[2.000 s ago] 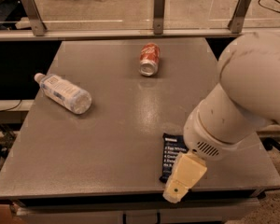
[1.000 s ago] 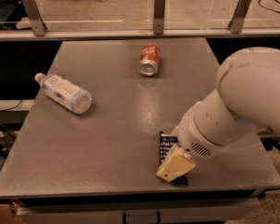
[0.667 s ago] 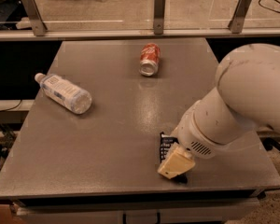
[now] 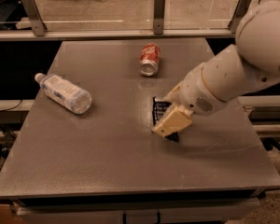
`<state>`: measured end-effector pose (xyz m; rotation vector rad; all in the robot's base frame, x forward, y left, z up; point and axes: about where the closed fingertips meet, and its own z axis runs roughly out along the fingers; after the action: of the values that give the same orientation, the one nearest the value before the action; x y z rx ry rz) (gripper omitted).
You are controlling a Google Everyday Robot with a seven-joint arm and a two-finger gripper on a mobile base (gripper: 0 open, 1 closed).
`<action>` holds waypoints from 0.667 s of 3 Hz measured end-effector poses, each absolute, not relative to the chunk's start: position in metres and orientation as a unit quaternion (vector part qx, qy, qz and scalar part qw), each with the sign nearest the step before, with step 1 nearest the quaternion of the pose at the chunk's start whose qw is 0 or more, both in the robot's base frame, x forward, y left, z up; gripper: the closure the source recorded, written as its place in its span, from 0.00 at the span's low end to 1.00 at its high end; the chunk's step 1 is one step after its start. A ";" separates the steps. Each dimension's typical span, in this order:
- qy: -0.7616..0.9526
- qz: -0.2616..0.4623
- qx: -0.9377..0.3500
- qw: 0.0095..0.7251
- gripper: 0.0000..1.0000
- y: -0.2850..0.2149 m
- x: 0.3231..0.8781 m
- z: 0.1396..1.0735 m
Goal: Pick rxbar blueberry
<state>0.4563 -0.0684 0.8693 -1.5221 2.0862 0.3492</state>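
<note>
Grey tabletop [image 4: 107,162] carries two things. Dark navy with pale lettering, the bar [image 4: 159,110] is held off the table right of centre, its long side running roughly toward the far edge. Only its far-left part and a sliver at its near end show, since the pincer covers the rest. The cream pincer [image 4: 171,121] sits directly over the bar, low against it, at the end of a bulky white arm [image 4: 233,73] that reaches in from the upper right. The pincer is pinching the bar. A red can [image 4: 149,59] lies on its side beyond the bar, toward the far edge, its silver end facing the camera, well apart from the bar. A clear bottle [image 4: 64,93] lies on its side near the left edge, cap pointing far-left, well apart from both. A metal rail [image 4: 107,33] with upright posts runs along the far edge.
</note>
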 end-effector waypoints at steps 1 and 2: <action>0.729 0.200 -0.569 0.325 1.00 -0.053 0.494 0.900; 0.678 0.281 -0.560 0.385 1.00 -0.046 0.514 0.936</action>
<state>0.5135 -0.0462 0.9360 -1.4278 1.7264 0.7161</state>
